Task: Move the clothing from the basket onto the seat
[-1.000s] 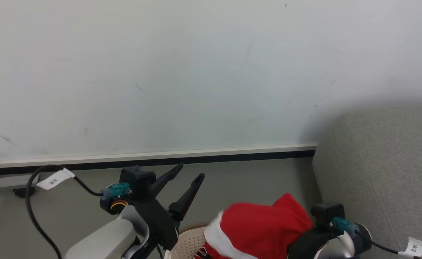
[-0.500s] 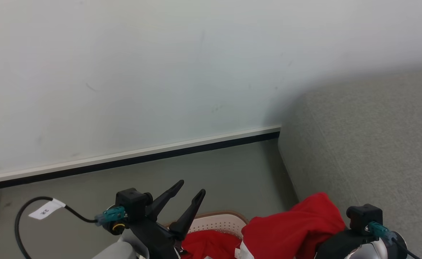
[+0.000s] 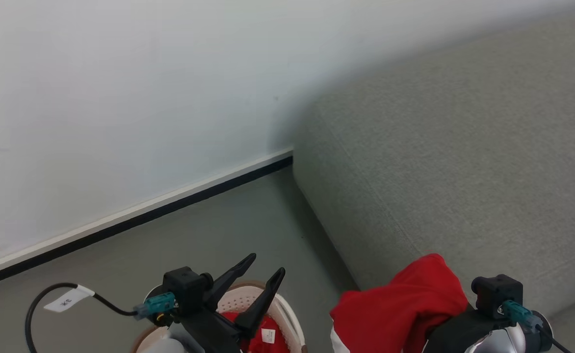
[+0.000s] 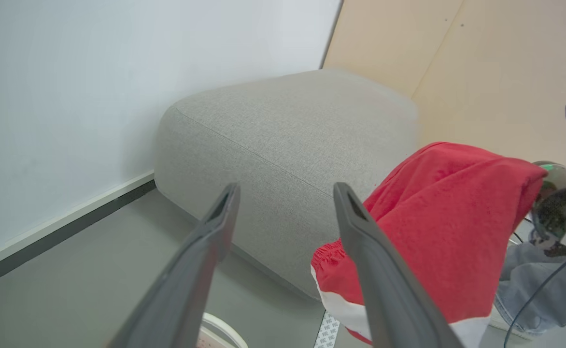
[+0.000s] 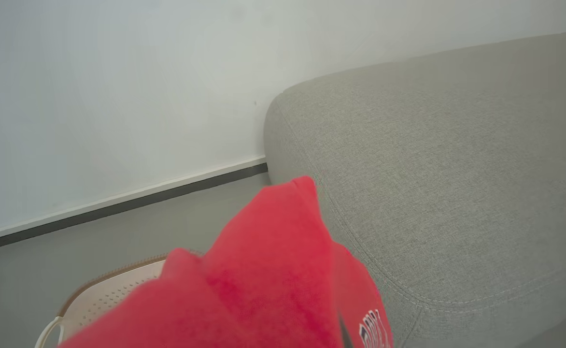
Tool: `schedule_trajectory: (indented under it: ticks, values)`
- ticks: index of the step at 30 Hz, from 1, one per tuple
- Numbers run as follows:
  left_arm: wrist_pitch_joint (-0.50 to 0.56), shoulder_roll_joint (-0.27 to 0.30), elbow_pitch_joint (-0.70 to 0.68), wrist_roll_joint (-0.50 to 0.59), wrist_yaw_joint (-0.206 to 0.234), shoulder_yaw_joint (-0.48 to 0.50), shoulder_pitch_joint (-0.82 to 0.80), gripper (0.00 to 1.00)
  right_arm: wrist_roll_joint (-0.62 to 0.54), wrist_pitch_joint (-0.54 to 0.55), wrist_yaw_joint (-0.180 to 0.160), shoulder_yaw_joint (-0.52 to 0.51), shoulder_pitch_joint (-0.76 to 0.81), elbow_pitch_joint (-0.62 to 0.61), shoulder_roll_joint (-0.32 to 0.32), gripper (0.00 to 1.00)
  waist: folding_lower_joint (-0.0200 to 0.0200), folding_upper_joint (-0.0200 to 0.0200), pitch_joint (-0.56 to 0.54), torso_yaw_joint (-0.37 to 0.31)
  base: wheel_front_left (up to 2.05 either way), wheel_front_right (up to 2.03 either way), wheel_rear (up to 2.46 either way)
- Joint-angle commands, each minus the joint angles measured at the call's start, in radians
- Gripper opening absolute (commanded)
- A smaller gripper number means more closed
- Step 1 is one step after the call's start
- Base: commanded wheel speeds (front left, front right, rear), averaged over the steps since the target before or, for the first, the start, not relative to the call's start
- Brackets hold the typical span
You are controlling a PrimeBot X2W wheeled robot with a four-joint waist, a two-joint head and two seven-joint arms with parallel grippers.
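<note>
The left claw (image 3: 267, 267) hangs with fingers spread wide and empty over the basket (image 3: 287, 316), where a red garment (image 3: 262, 343) lies. Further right, the clothing (image 3: 405, 304) drapes over the right claw (image 3: 464, 326). The fingers are shut on it, and it is in the air beside the seat (image 3: 464, 147).

The left gripper (image 3: 266, 267) is held left of the seat (image 3: 439, 147), its fingers spread apart, empty and pointed toward it. The right gripper (image 3: 432, 274) is held just before the seat's near edge, the clothing (image 3: 395, 309) draped over it.
</note>
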Motion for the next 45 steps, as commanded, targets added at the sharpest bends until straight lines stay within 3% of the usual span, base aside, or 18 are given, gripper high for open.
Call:
schedule_trajectory:
  ticks: [1, 12, 26, 33, 39, 45]
  values:
    - [-0.003, 0.010, 0.003, 0.007, -0.006, -0.003, 0.013, 1.00, 0.003, -0.007, 0.000, 0.003, 0.003, 0.001, 0.008, 0.00, 0.0000, -0.0001, 0.053, -0.126, 0.00, 0.00, 0.00]
    - [0.028, 0.012, 0.004, 0.027, -0.024, -0.035, -0.051, 1.00, -0.007, -0.039, 0.000, -0.033, 0.025, 0.005, 0.035, 0.00, 0.0000, -0.0001, 0.103, -0.163, 0.00, 0.00, 0.00]
    - [0.039, 0.015, 0.000, 0.030, -0.015, -0.055, -0.041, 1.00, -0.003, -0.046, 0.000, 0.001, -0.075, 0.034, 0.027, 0.00, 0.0000, -0.0001, 0.127, -0.157, 0.00, 0.00, 0.00]
    - [0.080, 0.026, -0.045, 0.043, -0.028, -0.093, -0.067, 1.00, 0.060, -0.024, 0.000, 0.053, -0.218, 0.049, -0.083, 0.00, 0.0000, -0.0001, 0.194, -0.085, 0.00, 0.00, 0.00]
    - [0.129, 0.027, -0.113, 0.056, -0.041, -0.127, -0.118, 1.00, 0.149, -0.009, 0.000, -0.011, -0.369, 0.073, -0.206, 0.00, 0.0000, -0.0001, 0.303, 0.032, 0.00, 0.00, 0.00]
    - [0.144, 0.050, -0.207, 0.087, -0.023, -0.122, -0.166, 1.00, 0.213, 0.029, 0.000, -0.080, -0.549, 0.134, -0.325, 0.00, 0.0000, -0.0001, 0.439, 0.117, 0.00, 0.00, 0.00]
